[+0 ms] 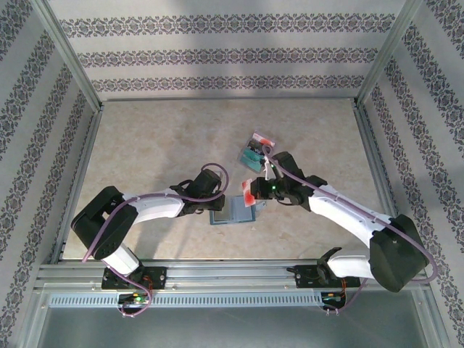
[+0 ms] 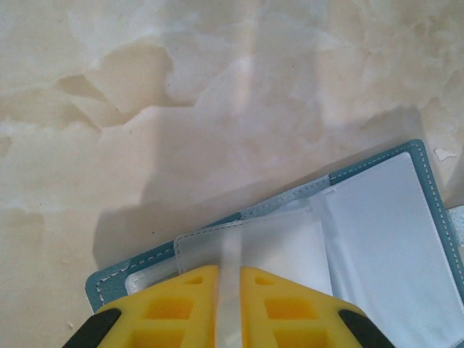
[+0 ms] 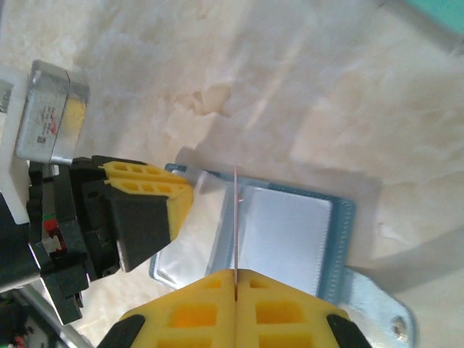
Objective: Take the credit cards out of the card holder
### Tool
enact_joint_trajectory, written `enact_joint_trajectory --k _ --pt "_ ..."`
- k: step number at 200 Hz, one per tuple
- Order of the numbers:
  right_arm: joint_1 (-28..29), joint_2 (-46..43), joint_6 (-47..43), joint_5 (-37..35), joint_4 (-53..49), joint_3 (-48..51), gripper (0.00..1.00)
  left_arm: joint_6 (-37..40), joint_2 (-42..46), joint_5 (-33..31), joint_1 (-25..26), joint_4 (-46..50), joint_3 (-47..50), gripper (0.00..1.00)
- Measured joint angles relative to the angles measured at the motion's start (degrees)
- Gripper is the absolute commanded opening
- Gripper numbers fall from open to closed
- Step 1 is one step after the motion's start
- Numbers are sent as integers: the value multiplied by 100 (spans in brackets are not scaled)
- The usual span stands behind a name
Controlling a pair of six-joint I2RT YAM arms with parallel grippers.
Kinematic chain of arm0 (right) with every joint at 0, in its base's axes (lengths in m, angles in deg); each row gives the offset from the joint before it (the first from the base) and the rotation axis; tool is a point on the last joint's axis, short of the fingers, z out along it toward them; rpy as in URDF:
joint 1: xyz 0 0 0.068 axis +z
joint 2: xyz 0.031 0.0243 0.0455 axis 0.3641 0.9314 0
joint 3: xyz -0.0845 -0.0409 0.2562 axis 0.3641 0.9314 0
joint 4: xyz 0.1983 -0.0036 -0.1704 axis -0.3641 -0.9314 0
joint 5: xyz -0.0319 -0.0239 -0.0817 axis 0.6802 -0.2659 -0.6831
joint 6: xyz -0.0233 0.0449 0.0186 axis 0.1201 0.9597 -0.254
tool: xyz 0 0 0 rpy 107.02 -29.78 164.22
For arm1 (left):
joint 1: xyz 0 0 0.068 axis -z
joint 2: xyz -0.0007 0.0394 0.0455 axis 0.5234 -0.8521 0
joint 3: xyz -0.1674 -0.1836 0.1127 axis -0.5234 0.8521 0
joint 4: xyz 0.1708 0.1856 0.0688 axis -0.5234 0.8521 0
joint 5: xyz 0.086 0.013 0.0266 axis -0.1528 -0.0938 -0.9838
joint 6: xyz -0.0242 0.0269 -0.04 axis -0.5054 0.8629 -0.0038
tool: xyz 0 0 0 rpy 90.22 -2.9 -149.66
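Slate-blue and stitched at the edge, the card holder (image 1: 233, 212) lies open and flat on the marbled table (image 1: 145, 145), near the front edge between the two arms. The left wrist view shows its clear plastic pockets (image 2: 391, 232), and the right wrist view shows its strap tab (image 3: 377, 304) sticking out at one side.

A red card (image 1: 249, 191) is held up in the air over the holder's back right corner. From the right wrist it shows edge-on as a thin line (image 3: 235, 217), with its lower edge clamped between the yellow fingers of the right gripper (image 3: 236, 279).

The left gripper (image 2: 229, 272) sits at the holder's opposite edge. Its yellow fingers are drawn close together, and a clear pocket leaf (image 2: 246, 246) lies below them, seen through the gap.

Further back on the table, well apart from the holder, a teal card (image 1: 251, 154) and a pinkish card (image 1: 262, 139) lie just beside each other.
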Motion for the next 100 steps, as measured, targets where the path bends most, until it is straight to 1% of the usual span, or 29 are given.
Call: enact_joint_trajectory --k 17,34,50,63,82,95,100 --pt "-83 116 -527 -216 -468 -577 0 59 61 -28 0 55 0 25" --pt "-173 299 -1003 -433 -828 -1152 0 90 247 -105 0 142 0 36" --pt "-282 529 -1475 -592 -1067 -1648 0 146 527 -162 0 197 0 51" --pt "-400 750 -1882 -693 -1255 -2035 0 173 778 -240 0 208 0 66" --pt "-581 1110 -2420 -750 -1458 -2546 0 168 1117 -372 0 254 2 84" --pt "-688 1366 -2782 -761 -1545 -2846 0 151 1298 -459 -2 291 9 99" --pt "-728 1475 -2927 -763 -1589 -2968 0 149 1370 -501 -2 297 22 99"
